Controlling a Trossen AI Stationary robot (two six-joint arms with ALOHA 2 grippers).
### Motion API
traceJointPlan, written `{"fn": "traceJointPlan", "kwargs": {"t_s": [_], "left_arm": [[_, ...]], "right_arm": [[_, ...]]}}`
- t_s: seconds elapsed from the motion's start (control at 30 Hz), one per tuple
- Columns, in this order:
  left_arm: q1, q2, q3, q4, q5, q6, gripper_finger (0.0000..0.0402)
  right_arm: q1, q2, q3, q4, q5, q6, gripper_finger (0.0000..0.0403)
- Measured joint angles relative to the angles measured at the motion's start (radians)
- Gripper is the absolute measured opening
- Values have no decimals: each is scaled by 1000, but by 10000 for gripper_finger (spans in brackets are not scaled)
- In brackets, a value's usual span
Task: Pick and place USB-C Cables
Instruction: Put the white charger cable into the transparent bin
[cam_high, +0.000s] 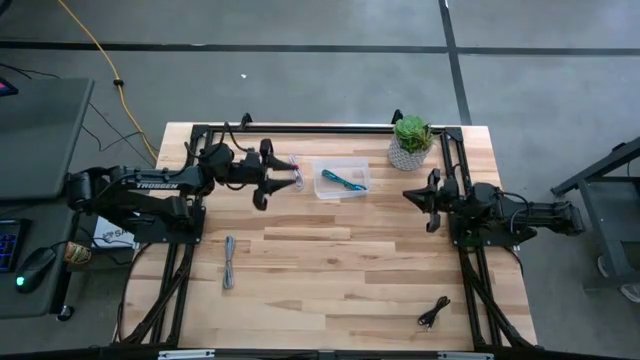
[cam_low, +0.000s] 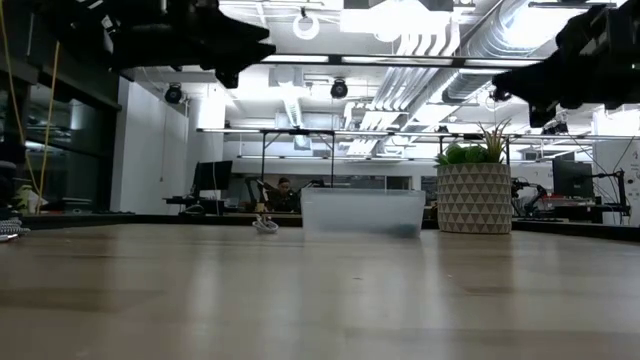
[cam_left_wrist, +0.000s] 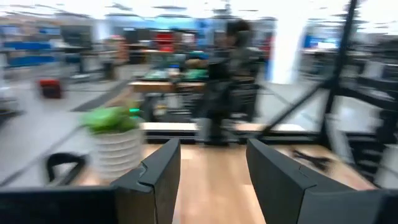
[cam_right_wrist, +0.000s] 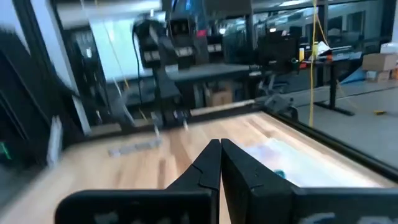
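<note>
My left gripper (cam_high: 288, 180) hangs open above the table's far-left part, and nothing shows between its fingers in the left wrist view (cam_left_wrist: 211, 149). A whitish-grey cable with red bits (cam_high: 294, 166) lies on the table just beside it, also in the low view (cam_low: 265, 225). A teal-blue cable (cam_high: 343, 180) lies inside the clear bin (cam_high: 358, 168). The longer blue-grey cable (cam_high: 229, 262) lies flat on the left, and the black cable (cam_high: 433, 313) lies near the right near corner. My right gripper (cam_high: 410, 193) waits shut (cam_right_wrist: 219, 146) at the right side.
A potted plant (cam_high: 411, 140) stands at the far right behind the bin. Dark frame rails (cam_high: 190, 250) run along both sides of the table. Bare wood (cam_high: 340, 270) stretches across the middle and near part. A person sits in the room beyond (cam_low: 287, 192).
</note>
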Motion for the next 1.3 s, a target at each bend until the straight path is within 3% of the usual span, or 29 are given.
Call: {"fn": "traceJointPlan", "kwargs": {"t_s": [0.1,0.17,0.27,0.33,0.63,0.7,0.77,0.87,0.97,1.07,1.17,1.3], "left_arm": [[-7,0,0,0,-78,0,163],[-10,0,0,-7,-108,0,163],[-10,0,0,-23,-108,0,163],[-10,0,0,-34,-103,0,163],[-9,0,0,-93,-102,14,163],[-10,0,11,-118,-148,35,163],[-9,9,77,-254,-247,75,163],[5,68,255,-617,-350,183,164],[20,193,444,-913,-366,347,170],[33,338,590,-1179,-462,485,183],[48,451,669,-1329,-538,591,199],[51,555,678,-1349,-592,737,221]], "right_arm": [[0,3,0,63,10,41,0],[-2,3,0,124,76,2,0],[-3,8,0,191,193,5,2],[-3,8,3,181,203,-13,14],[-2,143,64,157,222,29,174],[-3,190,85,129,243,64,204],[-3,243,108,92,256,73,226],[-3,320,140,64,267,61,244],[-3,393,165,63,270,51,249],[-3,446,186,55,270,50,250],[-3,476,202,23,270,50,250],[-3,477,208,-3,270,52,250]]}}
